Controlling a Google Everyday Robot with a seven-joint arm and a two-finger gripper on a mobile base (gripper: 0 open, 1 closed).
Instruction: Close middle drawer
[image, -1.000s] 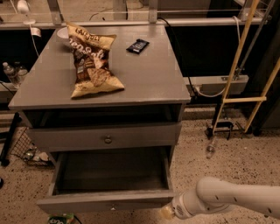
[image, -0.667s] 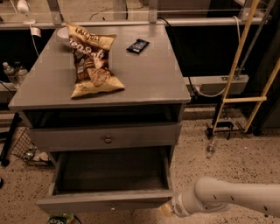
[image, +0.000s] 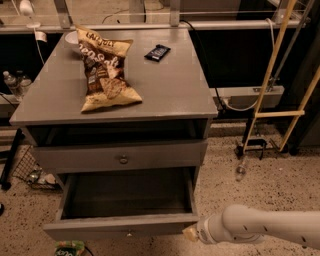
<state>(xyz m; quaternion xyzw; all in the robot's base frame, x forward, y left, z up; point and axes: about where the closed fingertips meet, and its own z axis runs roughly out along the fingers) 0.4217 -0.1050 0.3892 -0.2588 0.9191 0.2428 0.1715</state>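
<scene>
The middle drawer of the grey cabinet is pulled far out, with its deep empty box open to view. Its shallow front faces me at the bottom of the camera view and has a tiny knob. Above it is the taller drawer front with the bigger knob, which is shut. My gripper is at the end of the white arm that comes in from the lower right. It is at the right end of the open drawer's front and seems to touch it.
On the cabinet top lie a chip bag, a dark wrapped bar and a white bowl. A yellow frame and a small bottle are on the floor at the right. A wire basket is at the left, and a green packet lies below the drawer.
My gripper has edged slightly up and left toward the right end of the drawer front. The drawer is still about as far out as before.
</scene>
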